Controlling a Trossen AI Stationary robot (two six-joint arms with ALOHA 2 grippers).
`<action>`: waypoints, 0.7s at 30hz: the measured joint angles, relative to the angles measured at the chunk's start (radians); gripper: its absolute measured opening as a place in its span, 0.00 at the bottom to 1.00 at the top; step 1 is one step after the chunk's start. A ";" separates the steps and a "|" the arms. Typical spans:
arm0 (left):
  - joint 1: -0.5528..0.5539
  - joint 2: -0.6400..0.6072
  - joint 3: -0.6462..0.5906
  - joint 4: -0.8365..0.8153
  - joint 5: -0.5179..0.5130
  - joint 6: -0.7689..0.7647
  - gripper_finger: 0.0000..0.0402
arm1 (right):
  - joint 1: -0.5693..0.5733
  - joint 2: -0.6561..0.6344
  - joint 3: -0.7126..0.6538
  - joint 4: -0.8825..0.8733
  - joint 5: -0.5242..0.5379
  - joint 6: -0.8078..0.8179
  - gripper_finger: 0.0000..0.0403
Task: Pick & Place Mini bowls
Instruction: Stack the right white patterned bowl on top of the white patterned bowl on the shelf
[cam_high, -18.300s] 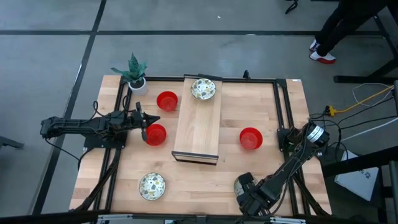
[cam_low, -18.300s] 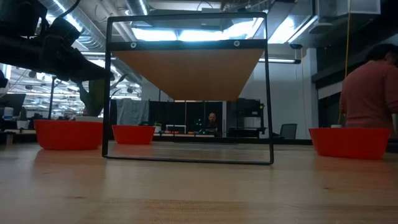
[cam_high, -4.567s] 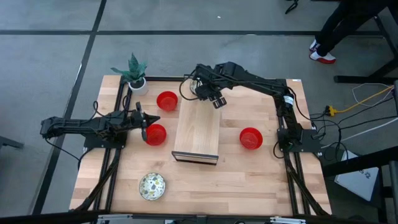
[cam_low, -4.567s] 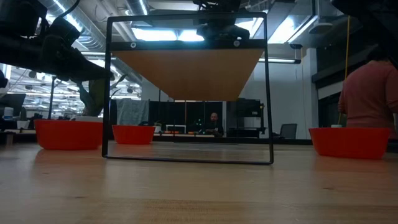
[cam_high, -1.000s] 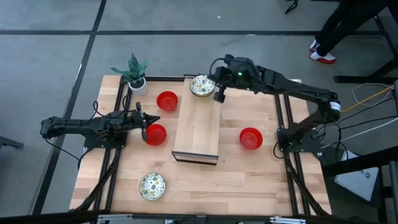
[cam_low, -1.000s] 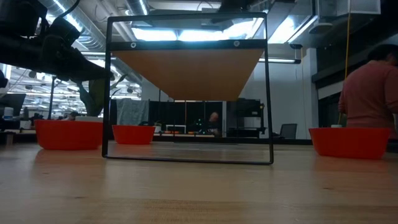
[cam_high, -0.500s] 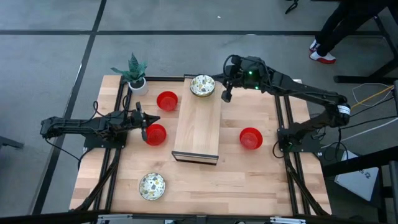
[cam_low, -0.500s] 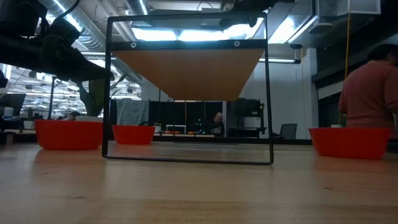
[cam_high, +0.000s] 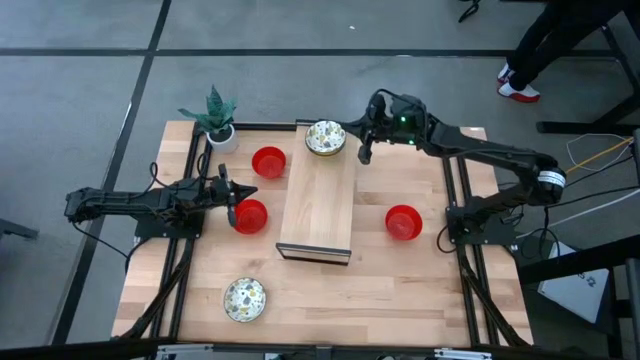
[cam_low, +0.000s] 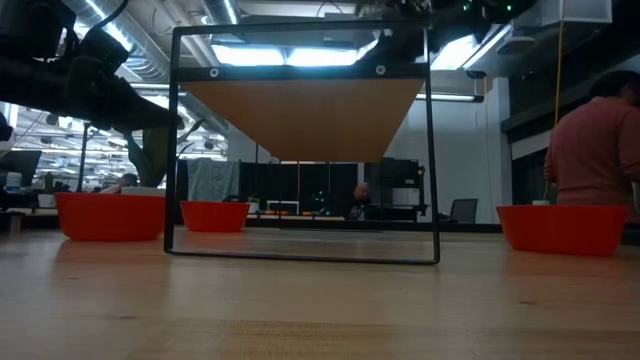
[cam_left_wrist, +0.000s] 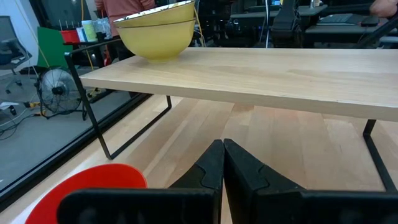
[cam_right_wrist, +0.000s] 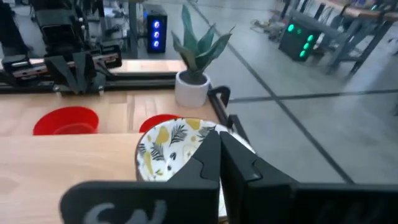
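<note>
High view: right end effector, fingers pressed together and empty, hangs just beside the patterned bowl on the far end of the wooden shelf. Left end effector, also pressed together, sits at the near-left red bowl. Other bowls: red, red, patterned on the table.

Low view: red bowls flank the shelf frame.

Left wrist view: red bowl just beside the closed fingers.

Right wrist view: patterned bowl directly ahead.

Judgement: the loose patterned bowl is well apart from both arms; left looks slightly nearer.
</note>
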 joint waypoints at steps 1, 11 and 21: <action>0.000 0.000 0.000 0.000 0.000 0.000 0.01 | -0.003 0.000 -0.017 0.026 -0.001 0.001 0.00; 0.000 0.000 0.000 0.000 0.000 0.000 0.01 | -0.011 0.004 -0.109 0.117 -0.029 0.009 0.00; 0.000 0.000 0.000 0.000 0.000 0.000 0.01 | -0.010 0.043 -0.115 0.119 -0.033 0.010 0.00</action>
